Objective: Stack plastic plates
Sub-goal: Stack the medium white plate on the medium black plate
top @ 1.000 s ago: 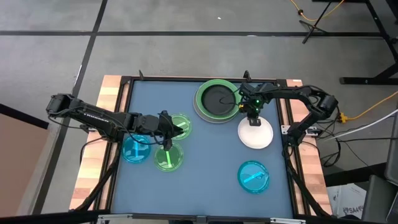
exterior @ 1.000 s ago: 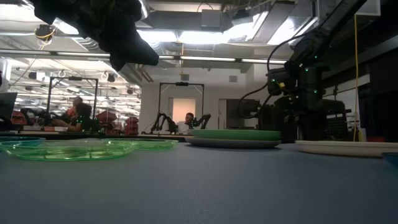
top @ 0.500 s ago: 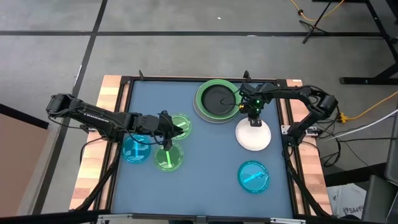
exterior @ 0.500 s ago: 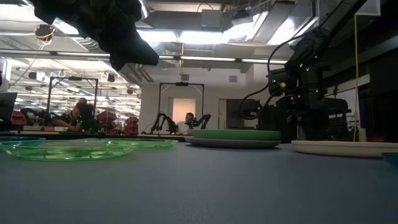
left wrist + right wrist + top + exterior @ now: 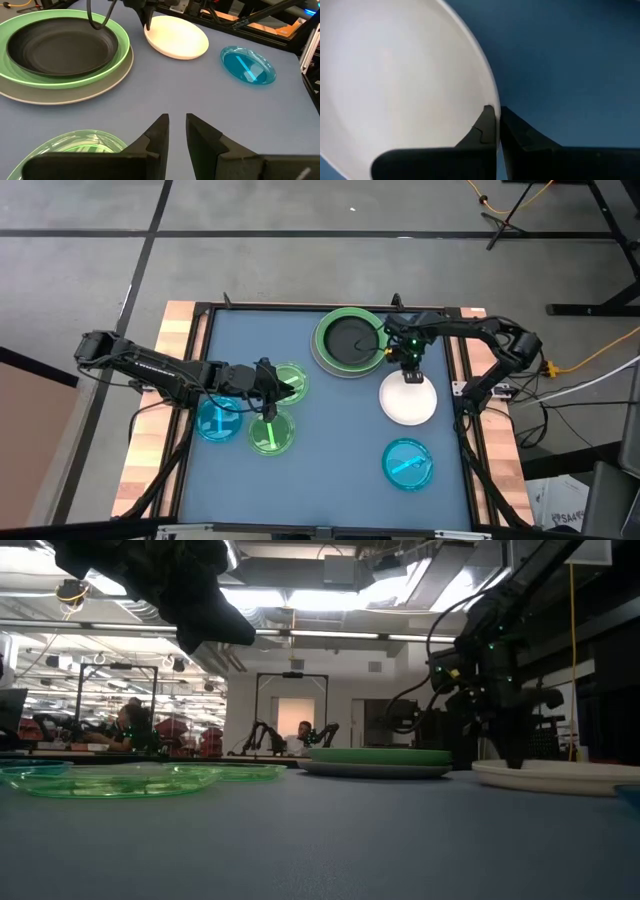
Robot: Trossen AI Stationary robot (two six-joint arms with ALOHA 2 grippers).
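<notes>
The grey, light green and black plates (image 5: 349, 342) lie stacked at the far middle of the table. The white plate (image 5: 408, 400) lies right of the stack. My right gripper (image 5: 405, 373) is shut on its far rim. One blue plate (image 5: 408, 463) lies near right and another (image 5: 217, 420) at the left. Two green plates (image 5: 288, 380) (image 5: 271, 432) lie beside that one. My left gripper (image 5: 268, 388) hovers partly open and empty above the green plates. My right gripper pinches the white plate's far rim (image 5: 491, 97) between its two fingers, one finger on the inner side and one on the outer side. The fingers (image 5: 515, 745) come from above, pointing down. The rest of the plate (image 5: 560, 777) lies on the table.
The table has a raised dark frame (image 5: 210, 315) with wooden side boards. The blue mat between the stack and the near right blue plate is bare (image 5: 330, 450). People and other robot rigs show in the room beyond the far edge.
My right gripper has drawn the white plate a little toward the table's left. It has just closed on the far rim.
</notes>
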